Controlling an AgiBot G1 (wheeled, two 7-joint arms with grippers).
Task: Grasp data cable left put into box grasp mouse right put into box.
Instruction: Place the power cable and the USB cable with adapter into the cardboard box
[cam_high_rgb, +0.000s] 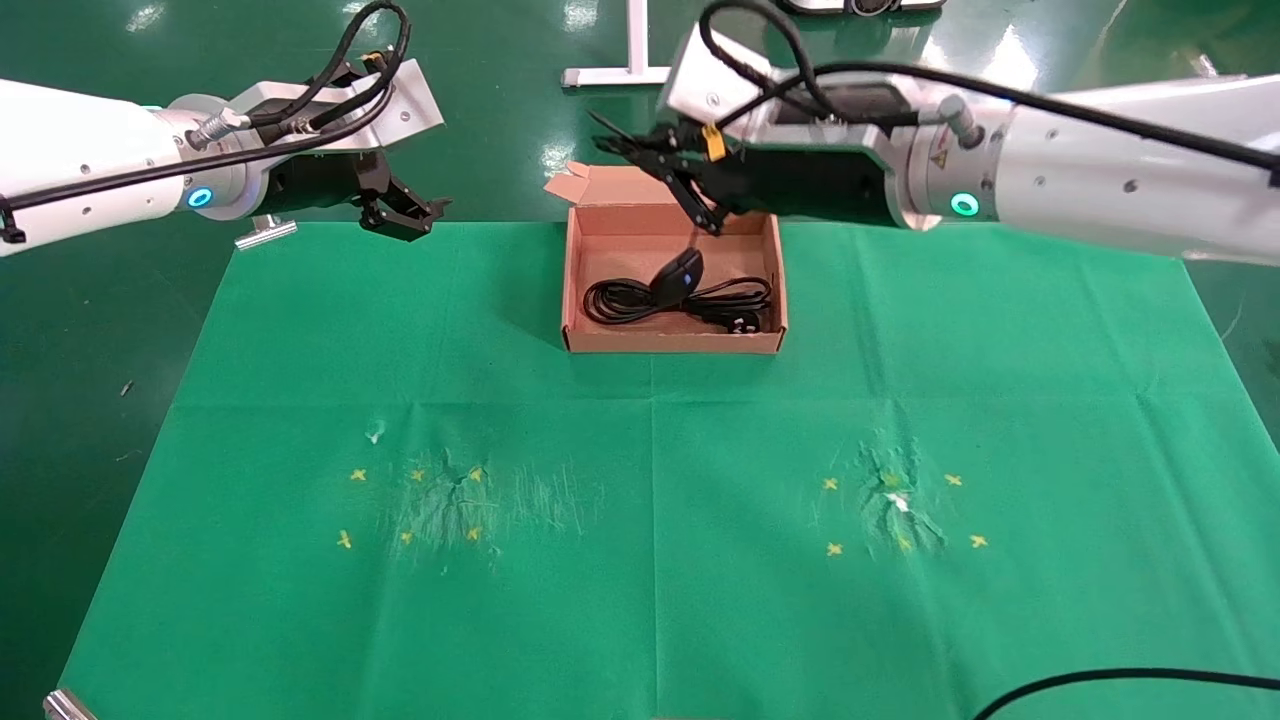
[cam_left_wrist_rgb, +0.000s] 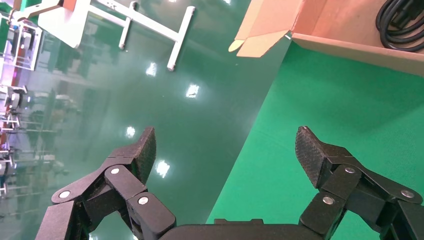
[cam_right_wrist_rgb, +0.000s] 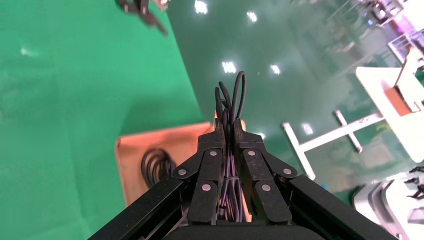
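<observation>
The brown cardboard box (cam_high_rgb: 672, 343) stands at the far middle of the green cloth. The data cable (cam_high_rgb: 630, 298) lies coiled inside it, its plug (cam_high_rgb: 742, 322) at the front right. My right gripper (cam_high_rgb: 655, 158) hovers over the box's far side, shut on the mouse's bundled thin cord (cam_right_wrist_rgb: 231, 97). The mouse (cam_high_rgb: 683, 275) hangs from that cord, tilted, low over the coil; I cannot tell whether it touches. The box (cam_right_wrist_rgb: 150, 142) and the coil (cam_right_wrist_rgb: 156, 167) also show in the right wrist view. My left gripper (cam_high_rgb: 410, 215) is open and empty at the table's far left edge, left of the box (cam_left_wrist_rgb: 350, 47).
The table's green cloth carries yellow cross marks and scuffed patches at front left (cam_high_rgb: 440, 500) and front right (cam_high_rgb: 900, 510). A white stand's foot (cam_high_rgb: 610, 72) sits on the floor beyond the table. A black cable (cam_high_rgb: 1100, 680) crosses the front right corner.
</observation>
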